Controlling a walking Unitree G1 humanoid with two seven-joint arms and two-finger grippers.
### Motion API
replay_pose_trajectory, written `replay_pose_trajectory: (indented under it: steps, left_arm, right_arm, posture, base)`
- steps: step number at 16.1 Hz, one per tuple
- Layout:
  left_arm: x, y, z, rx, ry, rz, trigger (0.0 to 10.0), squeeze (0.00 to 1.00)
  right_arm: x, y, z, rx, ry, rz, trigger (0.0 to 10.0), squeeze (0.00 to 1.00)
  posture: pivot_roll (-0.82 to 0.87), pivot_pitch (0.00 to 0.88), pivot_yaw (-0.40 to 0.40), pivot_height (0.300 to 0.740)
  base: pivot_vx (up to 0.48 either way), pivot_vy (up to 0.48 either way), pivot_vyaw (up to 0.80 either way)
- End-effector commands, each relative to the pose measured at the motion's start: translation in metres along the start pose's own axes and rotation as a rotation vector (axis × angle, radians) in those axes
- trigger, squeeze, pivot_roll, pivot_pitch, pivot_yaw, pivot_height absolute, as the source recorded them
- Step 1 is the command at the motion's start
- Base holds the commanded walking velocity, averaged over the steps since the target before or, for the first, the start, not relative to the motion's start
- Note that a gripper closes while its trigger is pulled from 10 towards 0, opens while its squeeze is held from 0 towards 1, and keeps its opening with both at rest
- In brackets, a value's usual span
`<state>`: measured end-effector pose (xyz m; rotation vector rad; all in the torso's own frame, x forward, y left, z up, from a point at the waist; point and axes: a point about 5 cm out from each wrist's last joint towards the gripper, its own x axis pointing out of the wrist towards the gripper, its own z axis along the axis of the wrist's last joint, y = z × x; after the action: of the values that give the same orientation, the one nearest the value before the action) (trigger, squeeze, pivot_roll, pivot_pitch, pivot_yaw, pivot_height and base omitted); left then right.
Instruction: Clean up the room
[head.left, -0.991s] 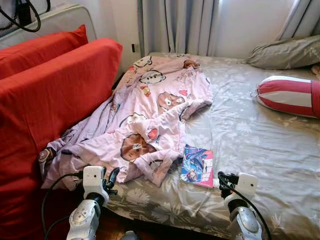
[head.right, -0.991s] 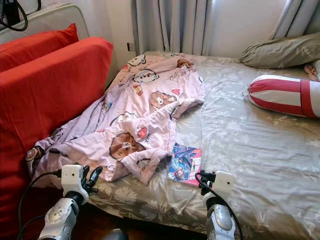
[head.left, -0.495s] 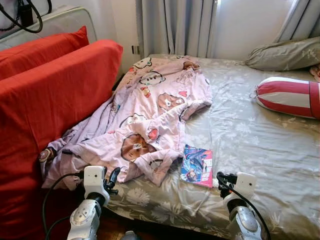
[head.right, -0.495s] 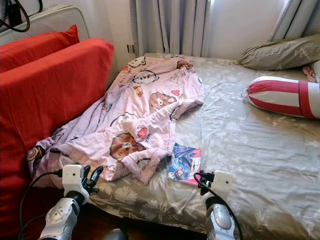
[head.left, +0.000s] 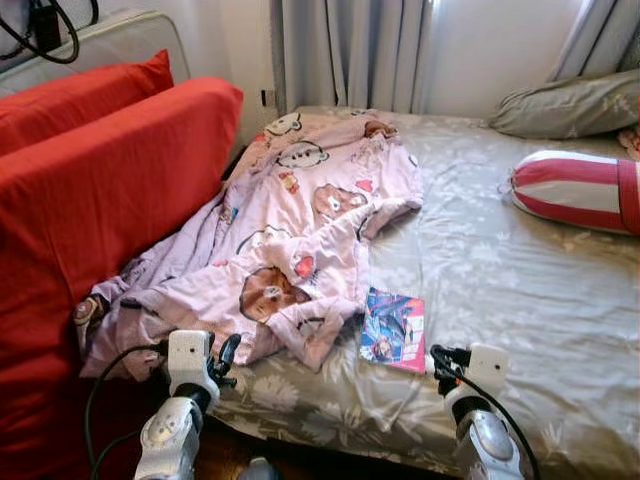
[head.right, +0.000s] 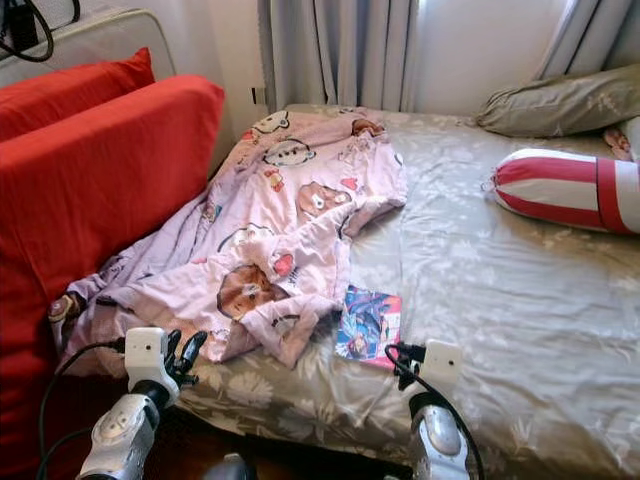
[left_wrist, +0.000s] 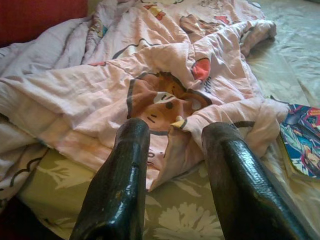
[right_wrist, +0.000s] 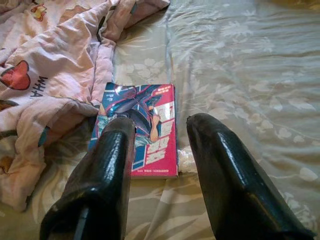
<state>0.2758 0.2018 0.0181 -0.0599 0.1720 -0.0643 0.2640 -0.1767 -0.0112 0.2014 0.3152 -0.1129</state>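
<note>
Right gripper (right_wrist: 160, 165), fingers parted and empty, is nearing the book (right_wrist: 142, 132) on the bed (head.left: 520, 290) since 1 second ago; left gripper (left_wrist: 172, 165) is hovering open.

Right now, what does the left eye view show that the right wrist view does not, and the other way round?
The left eye view takes in the red cushions, the striped bolster and the left gripper near the bed's edge. The right wrist view looks closely along the right gripper, open, just short of the book's cover. Both show the pink blanket, the book and the bed sheet.
</note>
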Motion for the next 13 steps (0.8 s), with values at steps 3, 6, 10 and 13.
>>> replay_pose_trajectory:
  steps: [3, 6, 10, 13]
  left_arm:
    - [0.0011, 0.001, 0.0016, 0.002, 0.006, -0.002, 10.0, 0.0]
    - [0.0011, 0.0012, 0.0014, 0.0, 0.008, 0.0, 10.0, 0.0]
    - [0.0014, 0.0015, -0.0015, 0.015, 0.039, 0.002, 10.0, 0.0]
    - [0.0013, 0.001, -0.0013, 0.007, 0.036, -0.003, 10.0, 0.0]
  right_arm:
    - [-0.0017, -0.002, -0.0045, -0.009, 0.024, -0.01, 10.0, 0.0]
    - [-0.0016, -0.002, -0.0046, -0.004, 0.026, -0.009, 10.0, 0.0]
    - [-0.0023, -0.0018, -0.0063, 0.001, 0.033, -0.004, 10.0, 0.0]
    - [-0.0025, -0.0017, -0.0059, 0.004, 0.027, -0.002, 10.0, 0.0]
  posture:
    - [0.02, 0.022, 0.019, 0.64]
    - [0.01, 0.024, 0.019, 0.64]
    - [0.01, 0.024, 0.018, 0.64]
    - [0.01, 0.024, 0.018, 0.64]
  base:
    - [0.0, 0.0, 0.0]
    - [0.0, 0.0, 0.0]
    - [0.0, 0.0, 0.0]
    - [0.0, 0.0, 0.0]
